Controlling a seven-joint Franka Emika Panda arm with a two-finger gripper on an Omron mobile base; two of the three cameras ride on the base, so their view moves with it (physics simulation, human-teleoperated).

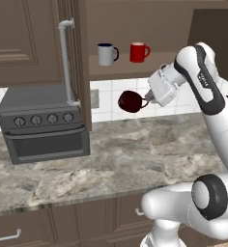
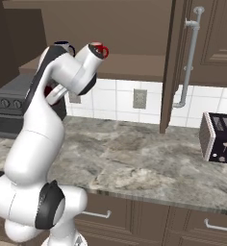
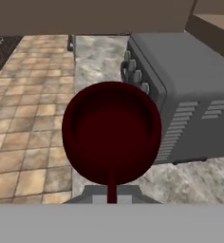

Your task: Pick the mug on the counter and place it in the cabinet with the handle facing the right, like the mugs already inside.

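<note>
The dark maroon mug (image 1: 130, 101) hangs in the air above the counter (image 1: 135, 149), just below the cabinet's shelf (image 1: 135, 71). My gripper (image 1: 148, 101) is shut on the mug's handle (image 1: 143, 102), which points right toward the hand. In the hand view the mug (image 3: 111, 137) lies on its side with its mouth toward the camera and its handle (image 3: 112, 186) running down between the fingers. On the shelf stand the grey mug with navy handle (image 1: 106, 54) and the red mug (image 1: 138, 52), both handles to the right. The arm hides most of the held mug in the right base view.
A dark grey toaster oven (image 1: 43, 123) sits on the counter at the left, under the open cabinet door with its silver bar handle (image 1: 65, 62). A black toaster (image 2: 220, 138) stands at the far right. A white tiled wall (image 1: 111, 96) backs the counter.
</note>
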